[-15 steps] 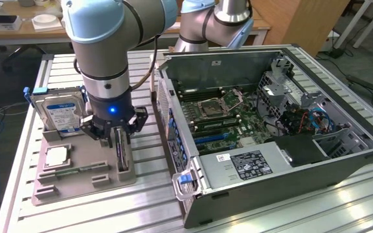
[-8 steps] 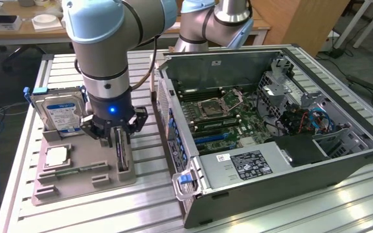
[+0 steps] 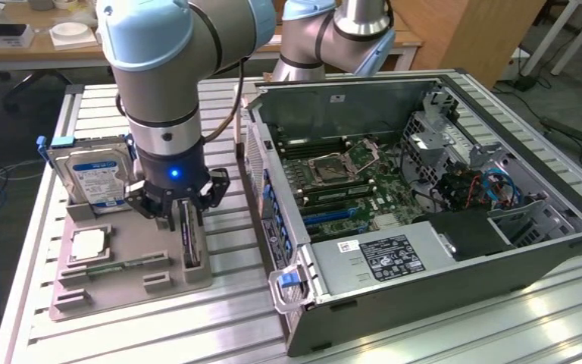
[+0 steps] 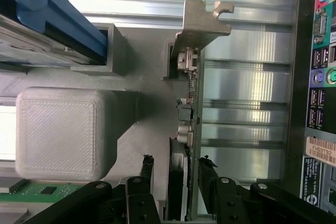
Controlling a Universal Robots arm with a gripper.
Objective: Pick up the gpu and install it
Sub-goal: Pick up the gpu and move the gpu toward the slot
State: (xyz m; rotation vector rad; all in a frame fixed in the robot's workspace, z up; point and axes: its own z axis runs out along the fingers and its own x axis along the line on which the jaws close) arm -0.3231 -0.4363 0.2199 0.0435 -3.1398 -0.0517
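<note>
The gpu (image 3: 192, 244) is a thin black card standing on edge in a slot of the grey holder tray (image 3: 119, 287), to the exterior view's left of the open computer case (image 3: 423, 189). My gripper (image 3: 184, 218) is lowered over the card's upper end. In the wrist view the gpu (image 4: 185, 129) runs between the two black fingers (image 4: 147, 169), its silvery bracket (image 4: 202, 24) at the far end. The gripper (image 4: 176, 163) straddles the card, and a gap shows on one side, so it is open.
The holder tray also carries a silver hard drive (image 3: 94, 178) in a blue frame, a processor chip (image 3: 89, 243) and a green memory stick (image 3: 119, 267). Blue expansion slots (image 3: 332, 216) lie on the motherboard inside the case. The case's rear port panel (image 4: 320, 77) stands close beside the card.
</note>
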